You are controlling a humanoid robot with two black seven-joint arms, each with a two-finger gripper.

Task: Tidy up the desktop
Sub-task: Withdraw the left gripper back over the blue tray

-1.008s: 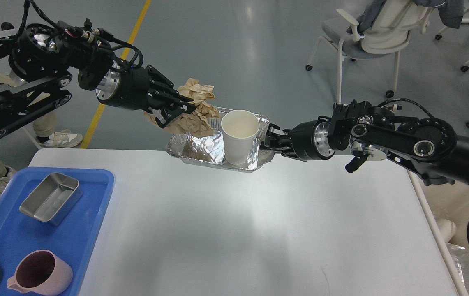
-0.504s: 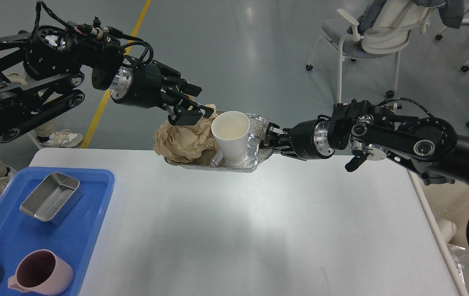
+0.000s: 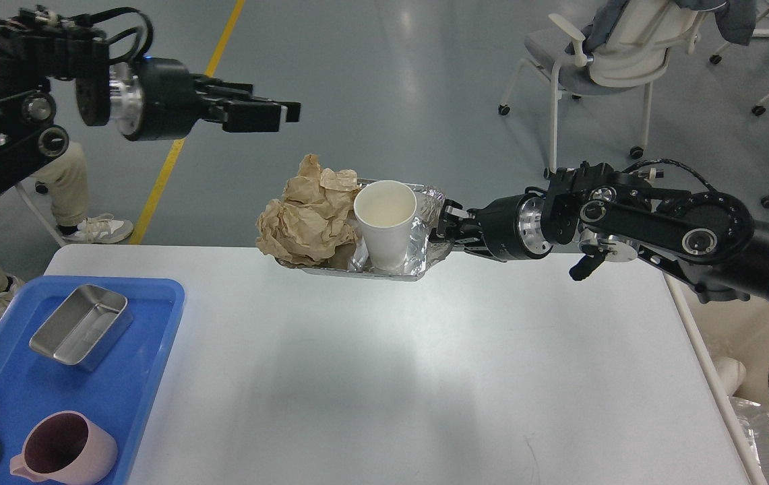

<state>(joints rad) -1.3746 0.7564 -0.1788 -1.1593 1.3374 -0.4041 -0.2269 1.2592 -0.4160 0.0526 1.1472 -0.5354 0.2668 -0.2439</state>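
A: Where's the worktop [image 3: 384, 377]?
B: Filling the lower view, glossy white; a foil tray [image 3: 418, 259] is held in the air above its far edge, holding crumpled brown paper [image 3: 306, 219] and an upright white paper cup [image 3: 385, 222].
A: The right gripper [image 3: 445, 225]?
B: Its jaws are closed on the foil tray's right rim.
A: And the left gripper [image 3: 269, 116]?
B: Raised over the floor, well apart from the paper; empty, its jaws open, though I cannot tell how wide they stand.
A: Anything else?
B: A blue tray [image 3: 155, 350] at the left, carrying a steel tin [image 3: 81, 325] and a pink mug [image 3: 64, 450].
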